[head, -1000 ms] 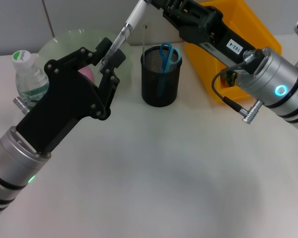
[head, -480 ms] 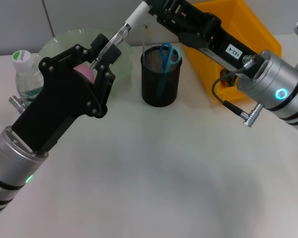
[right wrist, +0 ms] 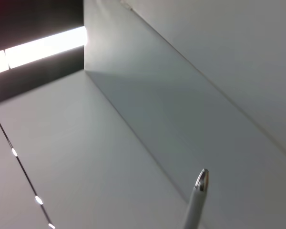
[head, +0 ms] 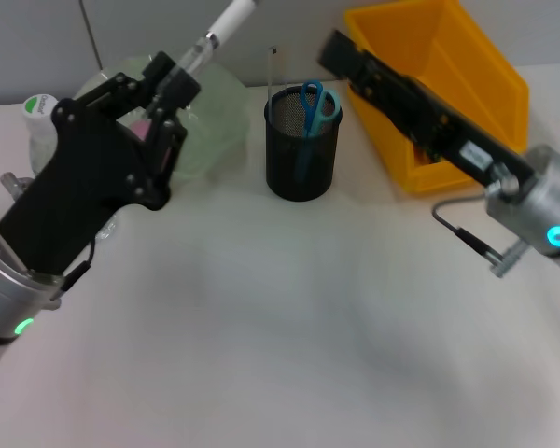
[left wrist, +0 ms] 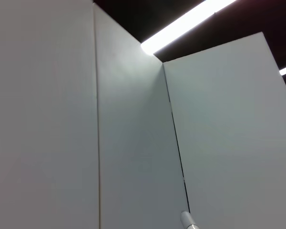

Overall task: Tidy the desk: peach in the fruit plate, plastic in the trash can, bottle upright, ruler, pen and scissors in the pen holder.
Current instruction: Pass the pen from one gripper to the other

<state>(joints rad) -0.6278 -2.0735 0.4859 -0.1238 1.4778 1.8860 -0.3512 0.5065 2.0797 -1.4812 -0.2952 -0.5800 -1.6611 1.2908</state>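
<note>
My left gripper (head: pixel 173 77) is shut on a white pen (head: pixel 224 22) and holds it slanting upward over the green fruit plate (head: pixel 213 112), to the left of the black mesh pen holder (head: pixel 301 154). The pen's silver end also shows in the left wrist view (left wrist: pixel 187 221). Blue scissors (head: pixel 315 103) and a thin clear ruler (head: pixel 273 70) stand in the holder. A pink peach (head: pixel 142 126) lies in the plate, mostly hidden behind my left gripper. The bottle (head: pixel 39 117) stands upright at the far left. My right gripper (head: pixel 339 49) is raised by the yellow trash can (head: pixel 467 75), apart from the pen.
The right arm (head: pixel 448 131) stretches diagonally over the trash can's front left corner. A silver pen tip (right wrist: pixel 200 180) shows against the wall panels in the right wrist view. The white desk (head: pixel 289 327) lies in front of the holder.
The pen has left my right gripper and stays in my left one. My left arm has drawn back to the left with it. My right arm has pulled away to the right.
</note>
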